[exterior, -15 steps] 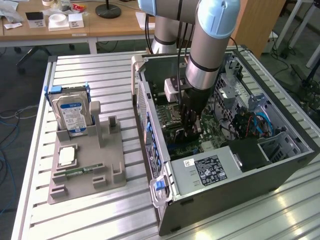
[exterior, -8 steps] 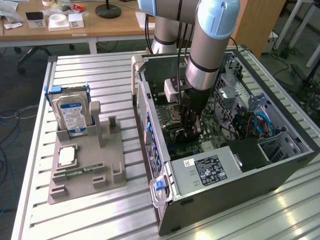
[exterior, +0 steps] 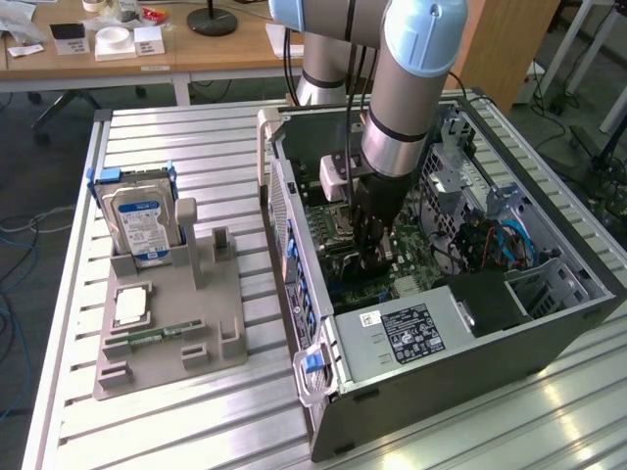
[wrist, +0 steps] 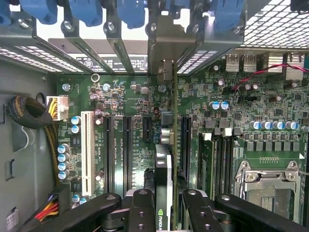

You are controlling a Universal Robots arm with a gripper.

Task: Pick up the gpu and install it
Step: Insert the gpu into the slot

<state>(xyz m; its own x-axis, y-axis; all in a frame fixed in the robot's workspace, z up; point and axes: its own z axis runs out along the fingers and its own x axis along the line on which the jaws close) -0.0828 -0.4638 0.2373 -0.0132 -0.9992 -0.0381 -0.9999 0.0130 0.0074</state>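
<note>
Standing on edge between the claw's (wrist: 166,212) two black fingers (wrist: 141,208), the gpu (wrist: 164,179) is pinched from both sides, its dark face and green logo showing in the wrist view and its silver end bracket (wrist: 165,46) reaching up to the rear slot openings of the case. The card hangs over the green motherboard (wrist: 130,101), lined up along the black expansion slots (wrist: 126,145), with the white slot (wrist: 87,152) off to one side and the memory slots (wrist: 217,164) and processor socket (wrist: 268,186) on the other. Whether its edge already sits in a slot I cannot tell.

In the exterior view the arm (exterior: 411,88) reaches straight down into the open computer case (exterior: 431,323), the claw (exterior: 375,257) low over the board. The case lies on the slatted metal desk (exterior: 196,137). Well apart, toward the exterior view's left, a grey holder tray (exterior: 171,323) carries an upright hard drive (exterior: 140,225), a processor chip (exterior: 132,305) and a narrow green memory stick (exterior: 157,335).
</note>
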